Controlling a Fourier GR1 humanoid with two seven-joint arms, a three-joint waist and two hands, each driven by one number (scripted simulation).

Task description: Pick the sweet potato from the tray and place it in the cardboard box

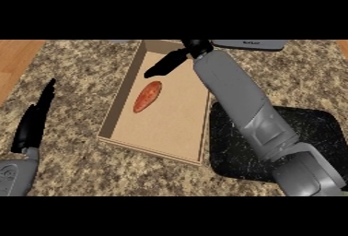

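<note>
- At the far left of the frame, a strip of wooden floor [17, 64] shows beside the speckled granite surface [81, 83], which fills most of the view.
- At the lower left, the left hand [34, 122] rests over the surface with its black fingers straight and pointing toward the top of the frame. It holds nothing and is well apart from everything else.
- Left of centre sits the cardboard box [122, 92], open at the top, long and shallow, running from the upper middle of the frame down toward the lower middle.
- The sweet potato [147, 96] lies inside the box on its floor, in the upper half, nearer the left wall. It is reddish orange, slim, and tilted slightly.
- Just above and to the right of the sweet potato, the right hand [170, 62] hangs over the upper end of the box. Its fingers are spread apart and straight, gripping nothing, and it is not touching the sweet potato.
- The grey right forearm runs from that hand down to the lower right corner of the frame.
- Under that forearm, at the right, lies the dark tray [312, 129], just beside the box's right wall. No sweet potato is on it.
- Judging from this, the placing step looks done, with the sweet potato already released in the box.
- The next move would likely be to lift the right hand away from the box without brushing its walls.
</note>
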